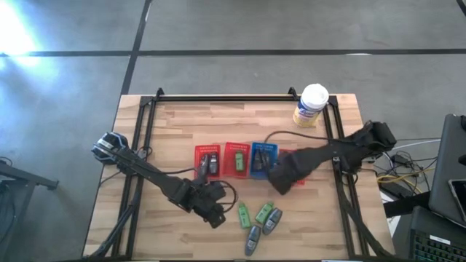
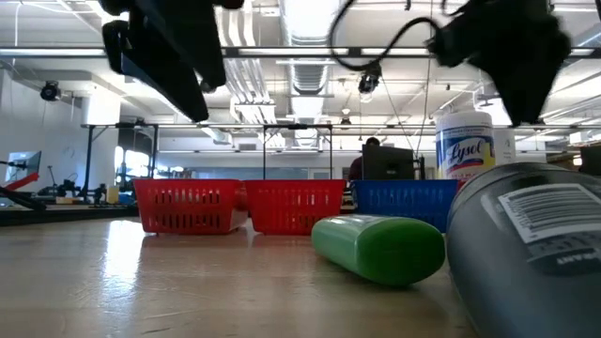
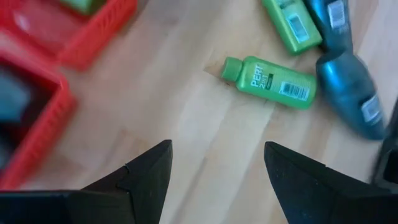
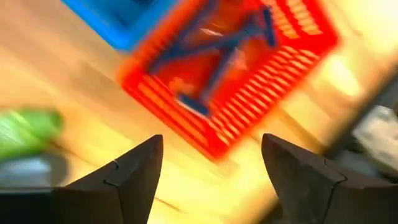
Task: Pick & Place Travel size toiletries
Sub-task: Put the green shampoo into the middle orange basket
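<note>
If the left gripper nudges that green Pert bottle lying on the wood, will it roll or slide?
The green bottle lies on its side and looks rounded, so it would probably roll if pushed sideways. Its glossy plastic may slip between fingers. It looks small, so likely light, and might bump the grey tube beside it.

Wooden table (image 1: pixel 182 124): baskets (image 1: pixel 234 159), bottles (image 1: pixel 260 218), canister (image 1: pixel 311 105)

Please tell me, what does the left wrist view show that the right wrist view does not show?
Only the left wrist view shows a green bottle lying on bare wood, its printed label readable, with a second green bottle and two grey-blue tubes close by. Only the right wrist view shows a red basket holding slim blue-handled pieces, and a corner of the blue basket. Both show the wooden table, red mesh baskets, and that arm's own open fingers with nothing between them.
</note>
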Motion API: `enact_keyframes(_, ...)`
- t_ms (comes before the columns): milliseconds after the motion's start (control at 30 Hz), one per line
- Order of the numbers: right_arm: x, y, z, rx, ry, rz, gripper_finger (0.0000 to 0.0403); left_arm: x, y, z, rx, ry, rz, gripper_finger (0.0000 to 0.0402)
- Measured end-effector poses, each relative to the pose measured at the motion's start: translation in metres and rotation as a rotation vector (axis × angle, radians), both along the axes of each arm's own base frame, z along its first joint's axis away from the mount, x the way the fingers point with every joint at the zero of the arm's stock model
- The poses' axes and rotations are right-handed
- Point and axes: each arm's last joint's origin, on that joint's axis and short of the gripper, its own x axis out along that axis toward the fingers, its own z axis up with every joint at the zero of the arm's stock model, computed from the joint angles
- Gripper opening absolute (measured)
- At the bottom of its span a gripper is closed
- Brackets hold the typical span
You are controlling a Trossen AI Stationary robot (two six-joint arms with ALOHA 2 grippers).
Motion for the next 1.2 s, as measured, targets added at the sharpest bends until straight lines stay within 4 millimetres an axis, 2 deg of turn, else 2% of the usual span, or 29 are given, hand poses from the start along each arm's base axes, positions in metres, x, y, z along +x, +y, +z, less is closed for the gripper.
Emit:
enact_keyframes(200,-0.033,0.007,0.012,-0.070,0.049,0.075,0.0260,0.009,-0.002,0.002,-0.231,-0.075,0.263,0.0259)
enact_keyframes(467,-0.083,-0.011,0.019,-0.128,-0.027,0.115,0.0247,0.038,-0.012,-0.027,-0.449,-0.134,0.587,0.0259)
enact_keyframes(733,-0.128,-0.030,0.025,-0.143,-0.151,0.134,0.0267,0.076,-0.022,-0.041,-0.527,-0.160,0.757,0.0259)
enact_keyframes(867,-0.141,-0.035,0.024,-0.133,-0.182,0.145,0.0277,0.100,-0.026,-0.044,-0.532,-0.117,0.769,0.0259)
enact_keyframes(967,-0.147,-0.037,0.022,-0.130,-0.192,0.143,0.0283,0.112,-0.028,-0.053,-0.510,0.023,0.766,0.0259)
enact_keyframes(1100,-0.151,-0.038,0.019,-0.126,-0.198,0.144,0.0292,0.119,-0.032,-0.054,-0.445,0.155,0.799,0.0259)
enact_keyframes(1200,-0.151,-0.038,0.016,-0.127,-0.190,0.155,0.0299,0.123,-0.033,-0.049,-0.417,0.168,0.827,0.0259)
